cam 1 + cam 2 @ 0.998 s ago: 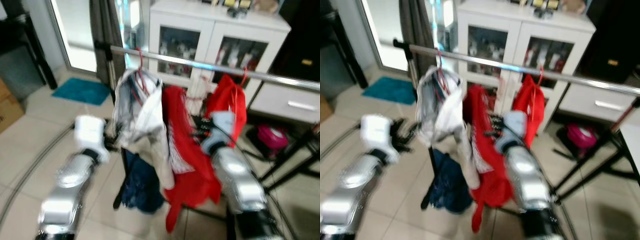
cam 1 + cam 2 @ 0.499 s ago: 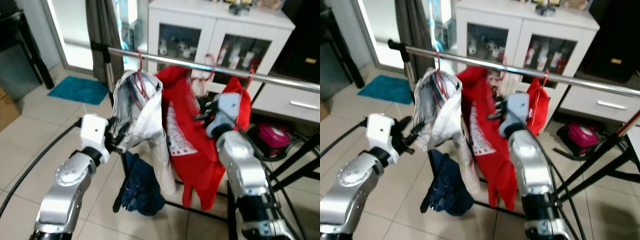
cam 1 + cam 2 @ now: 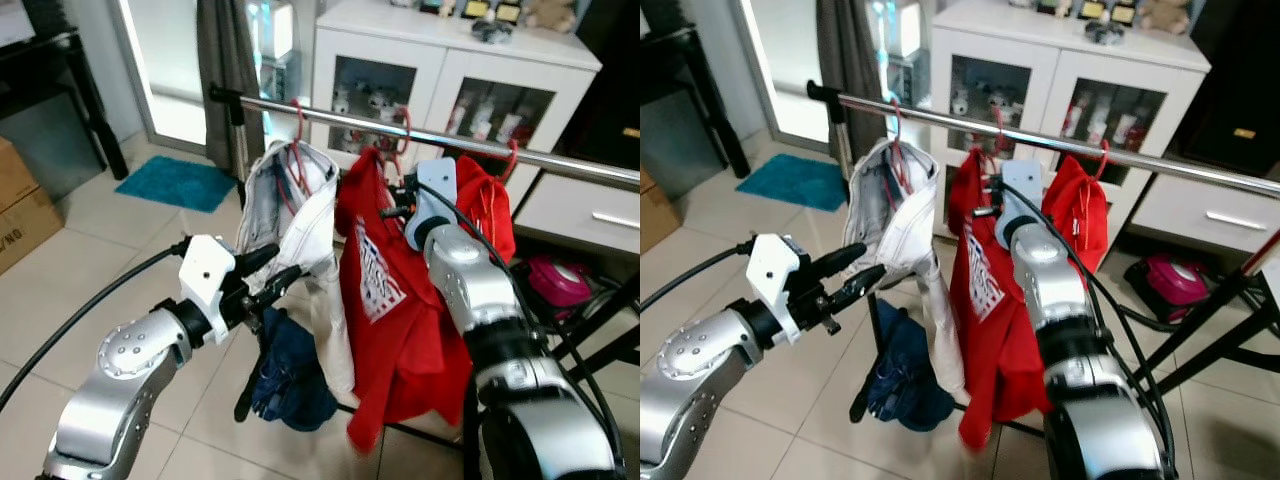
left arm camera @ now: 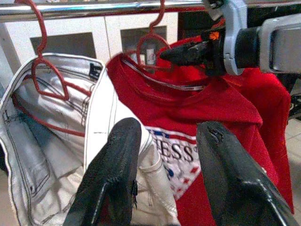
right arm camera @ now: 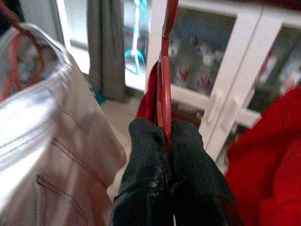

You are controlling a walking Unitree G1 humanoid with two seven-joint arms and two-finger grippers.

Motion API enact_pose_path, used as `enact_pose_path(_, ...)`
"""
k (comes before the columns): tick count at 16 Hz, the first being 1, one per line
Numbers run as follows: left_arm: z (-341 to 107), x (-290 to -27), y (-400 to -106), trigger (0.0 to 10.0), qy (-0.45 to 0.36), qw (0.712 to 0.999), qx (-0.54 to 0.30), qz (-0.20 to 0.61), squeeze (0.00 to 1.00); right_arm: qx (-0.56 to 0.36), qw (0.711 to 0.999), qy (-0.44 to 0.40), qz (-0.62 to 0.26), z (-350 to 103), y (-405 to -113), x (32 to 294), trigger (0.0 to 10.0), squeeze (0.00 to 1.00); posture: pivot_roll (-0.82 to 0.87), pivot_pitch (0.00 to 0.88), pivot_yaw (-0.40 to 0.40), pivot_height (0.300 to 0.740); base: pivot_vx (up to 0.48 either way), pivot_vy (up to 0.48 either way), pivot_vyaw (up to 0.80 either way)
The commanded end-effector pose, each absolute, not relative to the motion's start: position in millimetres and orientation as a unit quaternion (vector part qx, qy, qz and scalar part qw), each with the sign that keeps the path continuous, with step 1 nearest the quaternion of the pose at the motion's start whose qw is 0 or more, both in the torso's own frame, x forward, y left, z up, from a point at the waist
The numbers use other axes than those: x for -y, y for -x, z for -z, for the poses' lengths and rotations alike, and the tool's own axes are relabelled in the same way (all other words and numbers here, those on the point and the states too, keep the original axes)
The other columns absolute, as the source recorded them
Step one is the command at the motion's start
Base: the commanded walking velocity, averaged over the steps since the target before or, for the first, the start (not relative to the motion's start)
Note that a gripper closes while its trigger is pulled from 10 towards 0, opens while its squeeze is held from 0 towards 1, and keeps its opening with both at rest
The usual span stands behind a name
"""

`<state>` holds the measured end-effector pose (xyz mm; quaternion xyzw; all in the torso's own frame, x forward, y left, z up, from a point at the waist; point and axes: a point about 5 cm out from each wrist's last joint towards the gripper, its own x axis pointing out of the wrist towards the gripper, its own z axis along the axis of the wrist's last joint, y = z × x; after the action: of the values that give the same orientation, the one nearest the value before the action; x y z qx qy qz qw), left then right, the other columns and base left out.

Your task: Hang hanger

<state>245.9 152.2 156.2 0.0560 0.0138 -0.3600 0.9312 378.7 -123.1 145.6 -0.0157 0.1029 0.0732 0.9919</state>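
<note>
A red hanger (image 4: 151, 41) carries a red T-shirt (image 3: 385, 290); its hook (image 3: 401, 122) reaches up over the chrome rail (image 3: 330, 115). My right gripper (image 5: 163, 128) is shut on the hanger's side arm just below the rail, as the left wrist view also shows. To its left, white jeans (image 3: 290, 200) hang on another red hanger. My left gripper (image 3: 272, 272) is open, held low in front of the jeans and touching nothing. A second red garment (image 3: 492, 205) hangs further right on the rail.
A dark blue garment (image 3: 290, 380) hangs low on the rack's black frame. Behind the rail stands a white glass-door cabinet (image 3: 440, 80). On the tiled floor lie a teal mat (image 3: 175, 182), a cardboard box (image 3: 22, 200) and a pink vacuum cleaner.
My right gripper has moved the red shirt's hanger a little, and the hook now sits over the rail. The camera shifted; my left gripper stays open by the jeans.
</note>
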Motion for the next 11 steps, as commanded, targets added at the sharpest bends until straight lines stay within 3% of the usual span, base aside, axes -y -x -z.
enact_pose_path(1,-159.1,-151.1,-245.7,10.0,-0.056,0.929,-0.011,0.366,0.0,-0.107,0.993,0.01,-0.057,-152.5,-385.0,128.2,10.0,0.0,-0.02,0.0,-0.039,0.727,0.0,0.0,0.0)
enact_pose_path(8,-156.9,-155.3,-243.4,10.0,-0.062,0.928,-0.023,0.367,0.0,-0.199,0.977,0.03,-0.074,-134.7,-389.5,120.6,10.0,0.0,-0.01,0.0,-0.042,0.727,0.0,0.0,0.0)
enact_pose_path(9,-155.3,-155.8,-243.1,10.0,-0.061,0.929,-0.027,0.365,0.0,-0.191,0.979,0.02,-0.074,-133.2,-388.1,123.4,10.0,0.64,-0.01,0.0,-0.038,0.727,0.0,0.0,0.0)
enact_pose_path(10,-154.0,-156.4,-243.8,10.0,-0.056,0.931,-0.03,0.359,0.0,-0.161,0.984,-0.003,-0.076,-137.4,-387.7,127.0,10.0,1.0,-0.01,0.0,-0.033,0.727,0.0,0.0,0.0)
enact_pose_path(11,-153.5,-156.9,-245.1,10.0,-0.053,0.934,-0.031,0.352,0.0,-0.141,0.986,-0.021,-0.082,-141.3,-387.0,128.7,10.0,1.0,-0.01,0.0,-0.033,0.727,0.0,0.0,0.0)
